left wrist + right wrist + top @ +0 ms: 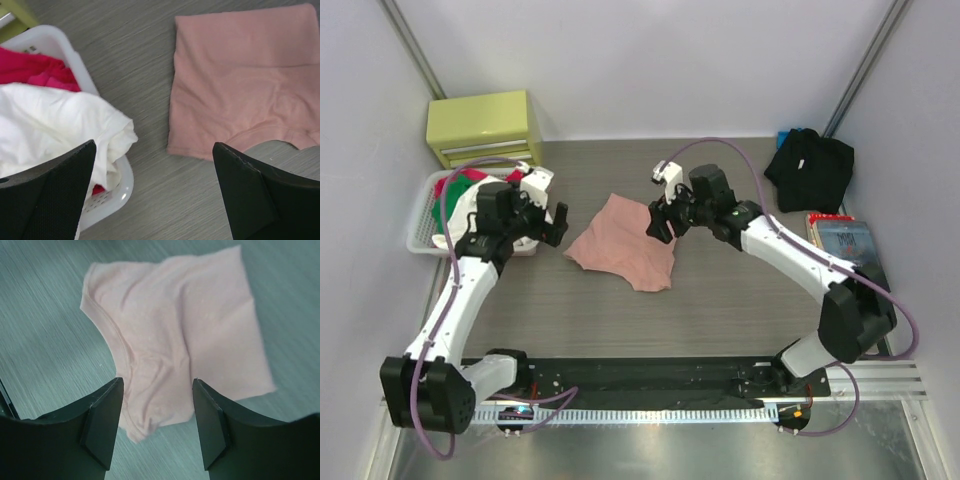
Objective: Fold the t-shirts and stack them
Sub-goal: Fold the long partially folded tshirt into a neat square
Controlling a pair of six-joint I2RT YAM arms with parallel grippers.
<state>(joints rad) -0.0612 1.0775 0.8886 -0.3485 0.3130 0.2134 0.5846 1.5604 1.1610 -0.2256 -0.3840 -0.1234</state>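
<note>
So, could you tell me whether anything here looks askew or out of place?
The folded salmon-pink cloth t-shirt lies at a slant, its edges uneven and wrinkled. White cloth spills over the rim of the white plastic basket on the left. The black t-shirt sits bunched and unfolded at the far right.

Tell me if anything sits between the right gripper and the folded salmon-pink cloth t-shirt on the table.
Nothing visible does. The right gripper hangs directly above the folded salmon-pink cloth t-shirt, jaws apart and empty, with only open air between them. The white plastic laundry basket stands well off to the left.
</note>
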